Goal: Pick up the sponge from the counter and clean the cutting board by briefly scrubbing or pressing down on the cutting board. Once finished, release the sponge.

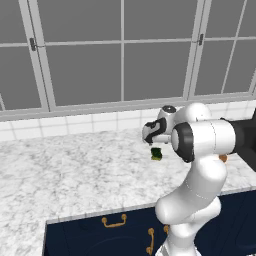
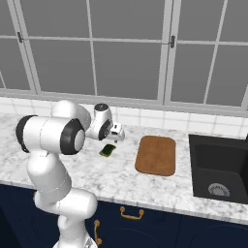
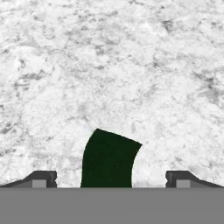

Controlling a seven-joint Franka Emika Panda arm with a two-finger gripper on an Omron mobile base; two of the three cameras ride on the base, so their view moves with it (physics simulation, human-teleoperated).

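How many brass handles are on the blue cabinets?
3 in the left base view: one curved brass handle lying sideways, two beside the arm. More may be hidden.

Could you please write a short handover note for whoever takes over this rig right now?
Gripper: open, fingers spread wide on either side of the sponge, not closed on it.
Sponge: on the counter, just under the hand, left of the cutting board and apart from it, as the right base view shows.
Cutting board: flat on the counter, next to the sink, nothing on it.
Done: whether the board was scrubbed cannot be told from these frames.
Left: if no scrub has happened, close on the sponge, carry it to the board, press or scrub briefly, then release.
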